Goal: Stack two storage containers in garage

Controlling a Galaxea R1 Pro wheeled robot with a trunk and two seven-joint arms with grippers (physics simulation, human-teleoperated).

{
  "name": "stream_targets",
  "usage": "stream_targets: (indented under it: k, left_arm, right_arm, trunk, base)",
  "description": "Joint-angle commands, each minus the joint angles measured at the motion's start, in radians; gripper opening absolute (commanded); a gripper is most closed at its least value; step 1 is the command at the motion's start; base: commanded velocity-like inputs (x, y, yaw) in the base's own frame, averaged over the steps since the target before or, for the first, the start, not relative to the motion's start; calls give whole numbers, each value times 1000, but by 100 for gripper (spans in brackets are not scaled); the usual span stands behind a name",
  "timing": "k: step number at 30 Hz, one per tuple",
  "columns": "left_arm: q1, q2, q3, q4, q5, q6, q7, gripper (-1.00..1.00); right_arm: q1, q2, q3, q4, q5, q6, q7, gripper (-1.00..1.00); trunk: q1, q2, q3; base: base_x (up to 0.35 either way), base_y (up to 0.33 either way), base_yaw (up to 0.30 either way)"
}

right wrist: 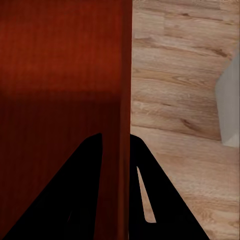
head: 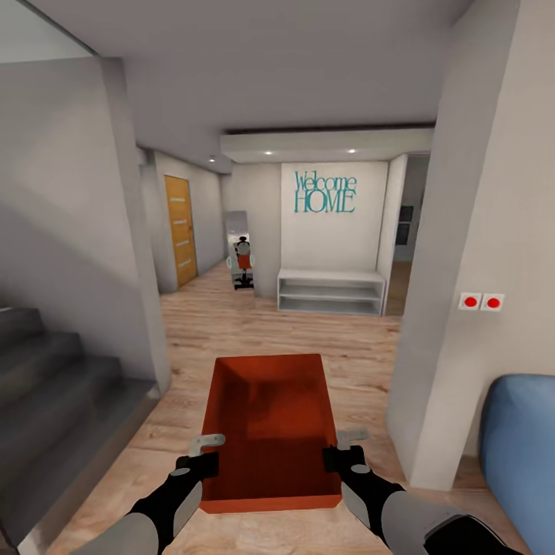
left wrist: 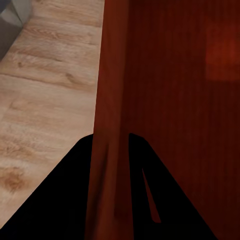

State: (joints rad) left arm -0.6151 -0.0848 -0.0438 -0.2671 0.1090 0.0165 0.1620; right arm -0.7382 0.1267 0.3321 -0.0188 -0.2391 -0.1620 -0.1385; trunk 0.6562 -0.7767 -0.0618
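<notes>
The robot is carrying an orange-red storage container (head: 271, 432) in front of itself, low in the centre of the head view, over a light wood-plank floor (head: 254, 324). The left gripper (head: 202, 461) is clamping the tub's left wall near the close corner, and the right gripper (head: 339, 456) is clamping the right wall opposite it. In the left wrist view the thin container wall (left wrist: 107, 150) is running straight between the dark fingers (left wrist: 65, 200), which are pressing it from both sides; the right wrist view is showing the same grip on the other wall (right wrist: 124, 150). Ahead, a white wall is bearing teal "Welcome HOME" lettering (head: 324, 192) above a low white shelf (head: 331, 290). Grey stairs (head: 46, 370) are rising at the lower left, an orange door (head: 179, 229) is standing at centre left, and something blue (head: 518, 439) is sitting at the lower right.
</notes>
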Motion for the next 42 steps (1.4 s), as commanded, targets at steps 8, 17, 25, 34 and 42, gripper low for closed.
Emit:
stream_targets:
  k: [8, 17, 25, 34, 42]
  left_arm:
    - [0, 11, 8, 2, 8, 2, 17, -100]
    - [0, 11, 8, 2, 8, 2, 17, -100]
    - [0, 11, 8, 2, 8, 2, 17, -100]
    - [0, 11, 8, 2, 8, 2, 17, -100]
    - [0, 11, 8, 2, 8, 2, 17, -100]
  right_arm:
    - [-1, 1, -19, -3, 4, -80, -3, -100]
    - [-1, 1, -19, -3, 4, -80, -3, -100]
    - [-1, 1, -19, -3, 4, -80, -3, -100]
    - [-1, 1, -19, -3, 4, -81, -3, -100]
    - [-1, 1, -19, -3, 4, -82, -3, -100]
  trunk:
    - [1, -1, -2]
    - [1, -1, -2]
    - [1, -1, -2]
    - [1, -1, -2]
    - [1, -1, -2]
  base:
    - [322, 0, 0]
    - [322, 0, 0]
    - [322, 0, 0]
    - [322, 0, 0]
    - [322, 0, 0]
